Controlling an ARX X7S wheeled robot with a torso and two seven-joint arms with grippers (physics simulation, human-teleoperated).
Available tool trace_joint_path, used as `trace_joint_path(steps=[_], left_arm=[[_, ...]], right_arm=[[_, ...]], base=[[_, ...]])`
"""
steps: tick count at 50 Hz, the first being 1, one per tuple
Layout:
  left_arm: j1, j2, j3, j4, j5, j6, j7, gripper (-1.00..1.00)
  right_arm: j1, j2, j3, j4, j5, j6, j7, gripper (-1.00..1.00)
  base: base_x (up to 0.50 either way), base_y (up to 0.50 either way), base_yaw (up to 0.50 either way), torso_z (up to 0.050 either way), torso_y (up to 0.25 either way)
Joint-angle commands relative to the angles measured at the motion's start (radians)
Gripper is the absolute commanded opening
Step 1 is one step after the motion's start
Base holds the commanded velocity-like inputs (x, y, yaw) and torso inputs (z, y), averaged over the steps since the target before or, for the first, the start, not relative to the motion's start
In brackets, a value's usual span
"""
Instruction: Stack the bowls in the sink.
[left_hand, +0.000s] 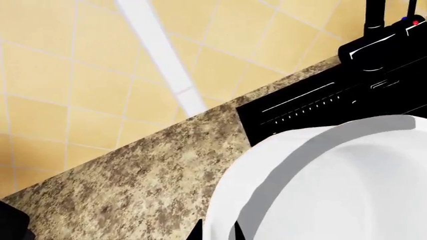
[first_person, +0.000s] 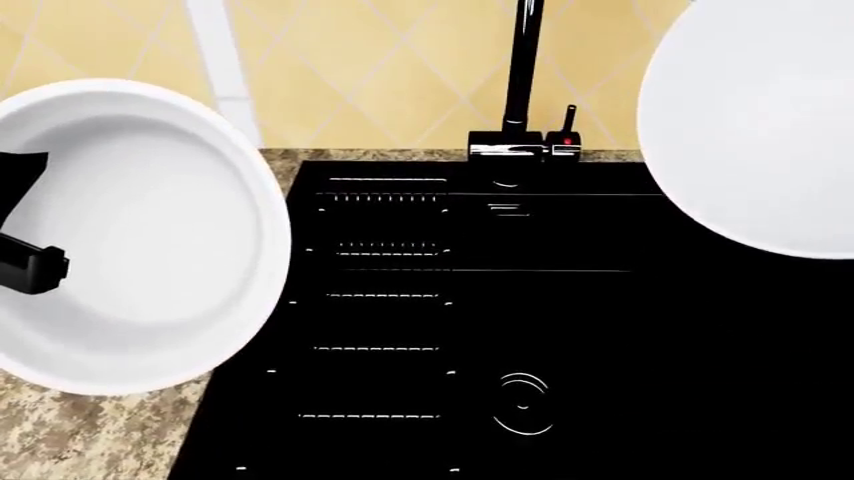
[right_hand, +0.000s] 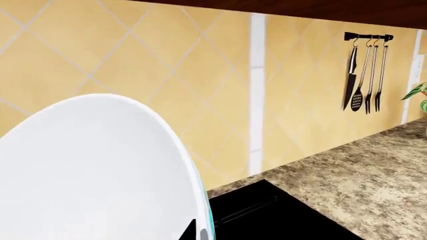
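Left bowl (first_person: 134, 240): white, tilted, held aloft over the speckled bench (first_person: 80, 430) just beside the sink's left edge.
Left pincer (first_person: 30, 262): black jaw parts at the bowl's rim — closed on it.
Right bowl (first_person: 754, 120): white, tilted, up above the sink's right side; a teal band edges its outside in the right wrist view.
Right pincer: mostly hidden; closed on the bowl's rim.
Sink (first_person: 601, 330): glossy black, bare — tap (first_person: 523, 70) at the back.
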Motion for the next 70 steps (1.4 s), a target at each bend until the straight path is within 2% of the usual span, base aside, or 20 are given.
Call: trace_joint_path(steps=[1, 11, 23, 32, 44, 53, 70], left_arm=[[-0.025, -0.004, -0.016, -0.006, 0.019, -0.001, -0.009, -1.00], [-0.020, -0.004, -0.018, -0.002, 0.021, 0.002, -0.007, -1.00], [-0.019, -0.007, -0.019, 0.001, 0.019, 0.001, -0.006, -1.00], [-0.019, -0.006, -0.020, 0.000, 0.019, 0.000, -0.006, -1.00], [-0.015, -0.012, -0.027, 0.000, 0.024, 0.001, 0.000, -1.00], [-0.021, -0.012, -0.026, -0.003, 0.018, -0.001, -0.004, -1.00], [-0.014, -0.022, -0.033, 0.004, 0.021, 0.000, 0.000, -1.00]], right_arm=[[0.029, -0.006, 0.017, 0.002, -0.008, 0.021, 0.010, -1.00], [0.015, 0.006, 0.019, -0.008, -0.012, 0.000, 0.000, -1.00], [0.004, 0.010, 0.023, -0.013, -0.009, -0.007, -0.002, -1.00], [0.001, 0.001, 0.026, -0.009, -0.017, 0.007, -0.005, -1.00], [0.066, -0.180, 0.036, 0.070, 0.092, 0.124, 0.020, -1.00], [0.085, -0.269, 0.007, 0.132, 0.178, 0.175, 0.044, -1.00], [0.093, -0.423, -0.091, 0.235, 0.227, 0.247, 0.084, -1.00]], base=[[0.00, 0.00, 0.00, 0.000, 0.010], [0.00, -0.03, 0.00, 0.001, 0.001], [0.00, -0.50, 0.00, 0.000, 0.001], [0.00, -0.01, 0.00, 0.001, 0.001], [0.00, 0.00, 0.00, 0.000, 0.001], [0.00, 0.00, 0.00, 0.001, 0.001], [0.00, 0.00, 0.00, 0.001, 0.001]])
